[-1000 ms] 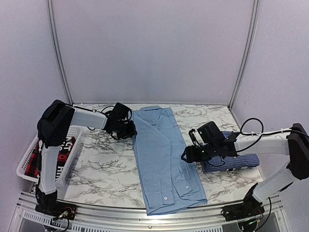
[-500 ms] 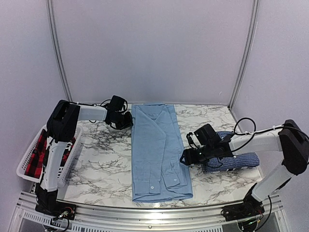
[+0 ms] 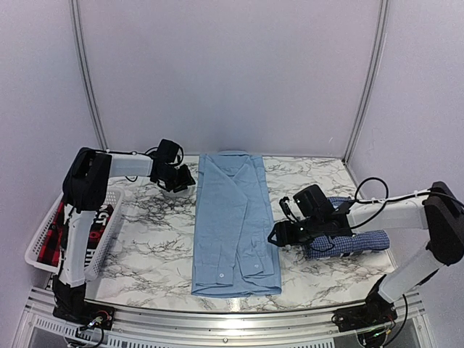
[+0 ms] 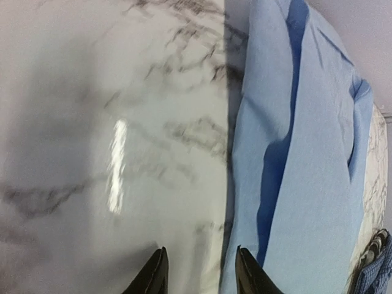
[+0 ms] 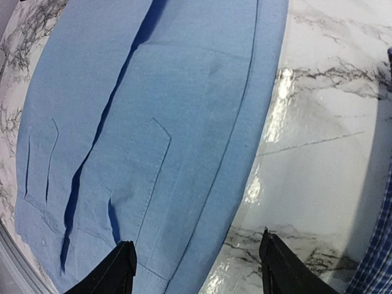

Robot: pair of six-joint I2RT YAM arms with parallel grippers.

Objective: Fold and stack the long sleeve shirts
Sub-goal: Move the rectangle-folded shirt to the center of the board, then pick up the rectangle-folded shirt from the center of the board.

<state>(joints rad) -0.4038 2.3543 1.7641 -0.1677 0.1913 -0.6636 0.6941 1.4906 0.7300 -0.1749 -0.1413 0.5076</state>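
Note:
The light blue shirt (image 3: 235, 221) lies in a long narrow strip down the middle of the marble table, collar at the far end, cuffs near the front edge. The dark blue checked shirt (image 3: 348, 239) lies folded at the right, partly under my right arm. My left gripper (image 3: 185, 180) hovers open just left of the blue shirt's (image 4: 306, 153) upper edge, nothing between its fingers (image 4: 153, 275). My right gripper (image 3: 278, 235) is open at the shirt's right edge (image 5: 202, 153), one finger over the cloth, the other over bare marble, holding nothing.
A white basket (image 3: 43, 239) at the left table edge holds a red-and-black garment (image 3: 56, 235). Bare marble (image 3: 148, 246) lies between basket and shirt. The table's front rail (image 3: 232, 319) runs along the near side.
The light blue shirt has been straightened from a slant into a strip parallel to the table sides. My left gripper moved toward the back, closed, then opened off the cloth. The right gripper barely moved.

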